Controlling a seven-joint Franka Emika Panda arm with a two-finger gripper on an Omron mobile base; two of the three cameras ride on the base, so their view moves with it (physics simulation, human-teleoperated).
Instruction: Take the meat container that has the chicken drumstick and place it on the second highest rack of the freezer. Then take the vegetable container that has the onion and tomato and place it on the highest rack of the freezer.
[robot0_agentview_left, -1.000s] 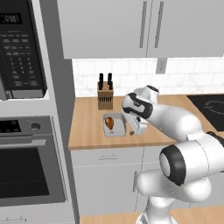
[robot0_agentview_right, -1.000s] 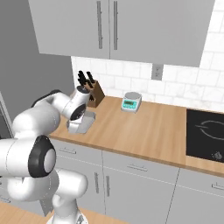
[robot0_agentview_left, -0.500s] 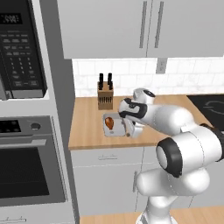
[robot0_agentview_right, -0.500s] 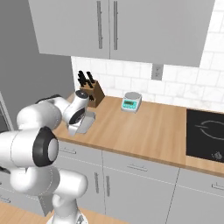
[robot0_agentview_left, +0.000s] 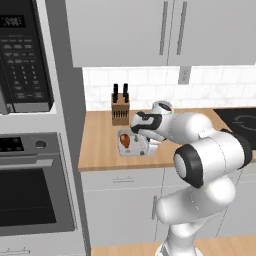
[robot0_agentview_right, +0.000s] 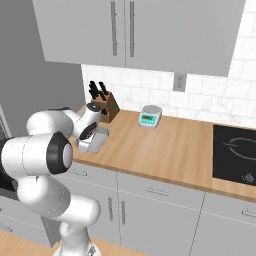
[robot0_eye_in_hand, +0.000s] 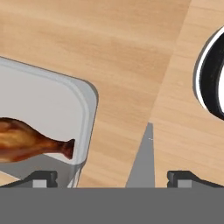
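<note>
You have one meat container (robot0_agentview_left: 131, 144) holding one chicken drumstick (robot0_agentview_left: 125, 140) (lying flat), one knife block (robot0_agentview_left: 119, 106), one kitchen scale (robot0_agentview_right: 150, 116) and one cooktop (robot0_agentview_right: 235, 156) on the counter (robot0_agentview_right: 165, 150).

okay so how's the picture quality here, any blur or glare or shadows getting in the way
Left base view: even flat lighting, the chicken drumstick sharp in its tray. Right base view: soft, low detail, the arm covering much of the tray; no glare. Hand view: crisp, a faint shadow along the tray rim, the open gripper straddling that edge.
</note>
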